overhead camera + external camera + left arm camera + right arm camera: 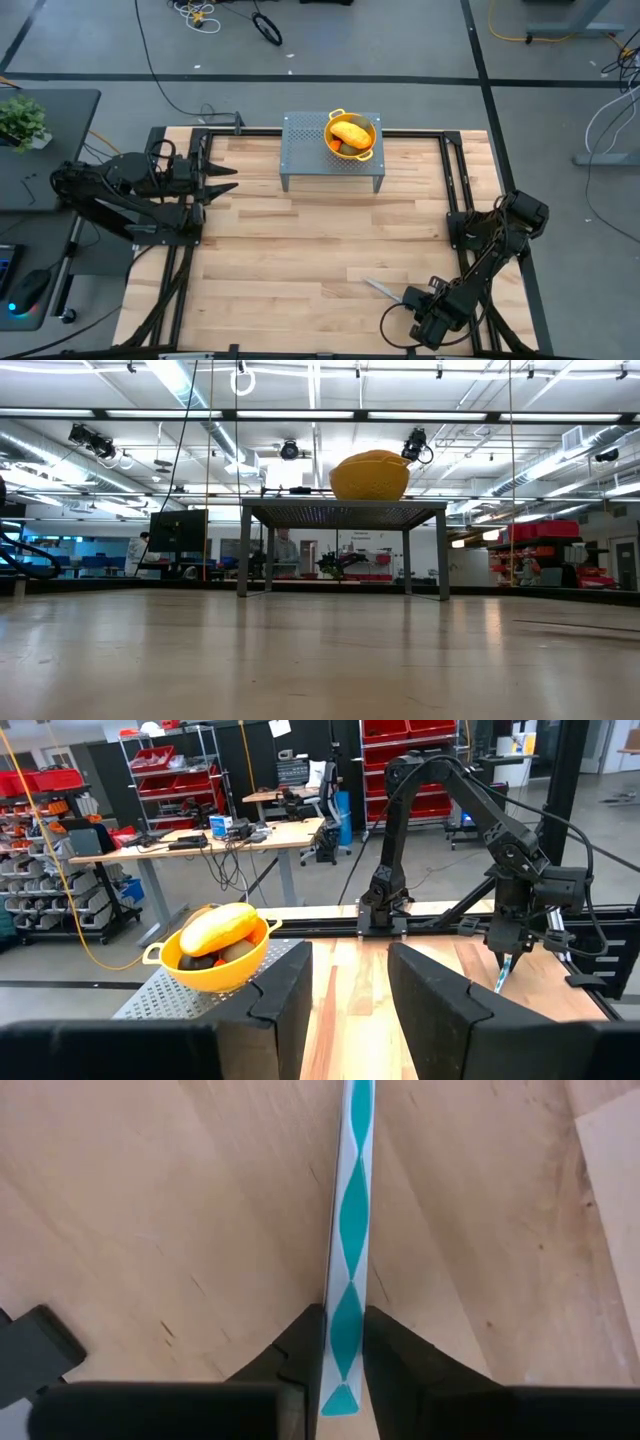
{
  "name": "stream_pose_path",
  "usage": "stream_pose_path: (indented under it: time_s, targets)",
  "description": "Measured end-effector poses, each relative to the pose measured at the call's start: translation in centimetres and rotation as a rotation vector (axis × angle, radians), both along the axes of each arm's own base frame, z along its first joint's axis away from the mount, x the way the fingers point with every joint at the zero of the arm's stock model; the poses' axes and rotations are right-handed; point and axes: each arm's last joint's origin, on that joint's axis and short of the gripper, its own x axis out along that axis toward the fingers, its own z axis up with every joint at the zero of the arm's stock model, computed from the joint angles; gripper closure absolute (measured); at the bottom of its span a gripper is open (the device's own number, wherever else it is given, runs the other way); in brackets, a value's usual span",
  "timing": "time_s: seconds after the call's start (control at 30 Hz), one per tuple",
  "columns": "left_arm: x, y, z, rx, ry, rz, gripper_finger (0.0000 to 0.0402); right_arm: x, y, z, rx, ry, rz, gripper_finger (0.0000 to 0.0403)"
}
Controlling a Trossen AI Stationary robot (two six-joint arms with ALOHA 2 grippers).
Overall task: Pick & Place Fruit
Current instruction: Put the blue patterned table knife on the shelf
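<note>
The fruit lies in a yellow colander (371, 148) on a grey perforated stand (305, 150) at the table's far middle. A yellow-orange oblong (351, 132) lies on top, with darker pieces (205, 960) under it. A slim knife (380, 288) with a silver blade and a white-and-teal handle (345, 1230) lies on the wooden table near its front right. My right gripper (412, 298) points down over the handle and is shut on it. My left gripper (232, 178) waits at the table's left, level and open, its fingers (290, 995) pointing toward the right. My right gripper pinches the knife's patterned handle (342, 1342) between its two fingers (300, 1345), close to the handle's free end. The fingers come from above, pointing down, and stand across the handle. The knife runs on away from the fingers, low over the wood.
A black metal frame (450, 180) borders the wooden table top. The right arm (480, 810) rises at the table's right side. Bare wood lies between the stand and the knife. A potted plant (22, 120) stands on a desk off the table's left.
</note>
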Motion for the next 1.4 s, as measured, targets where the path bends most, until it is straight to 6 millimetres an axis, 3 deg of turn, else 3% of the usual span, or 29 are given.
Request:
stream_pose_path:
  time_s: [1.03, 1.4]
  targets:
    - [0.0, 0.0, 0.2, -0.006, -0.026, 0.000, 0.0260, 0.4, 0.2, 1.0, 0.025, -0.005, -0.107, 0.0339]
    - [0.0, 0.0, 0.2, -0.006, -0.026, 0.000, 0.0260, 2.2, 0.1, 2.4, -0.015, -0.126, -0.152, 0.0339]
